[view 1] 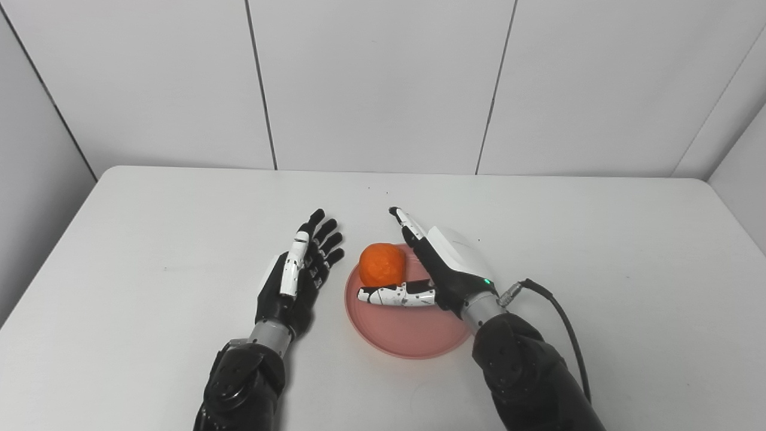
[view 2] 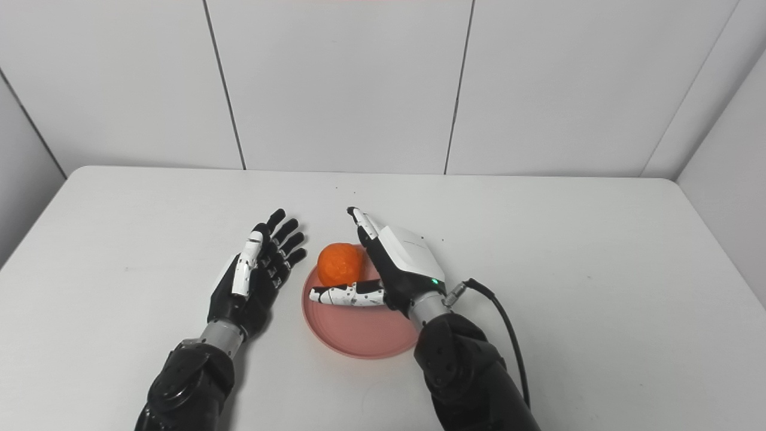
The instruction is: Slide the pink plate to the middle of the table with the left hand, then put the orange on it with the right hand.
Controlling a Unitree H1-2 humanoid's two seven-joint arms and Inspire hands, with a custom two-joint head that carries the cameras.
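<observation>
The pink plate point(view 1: 401, 329) lies on the white table near the middle, close to the front. The orange point(view 1: 382, 264) rests on the plate's far left part. My right hand point(view 1: 440, 263) is over the plate beside the orange, index finger straight, thumb stretched out in front of the orange; it does not grip it. My left hand point(view 1: 299, 269) lies open on the table just left of the plate, fingers spread, holding nothing.
The white table point(view 1: 598, 251) runs to a white panelled wall at the back. A black cable point(view 1: 562, 317) loops from my right wrist over the table to the right.
</observation>
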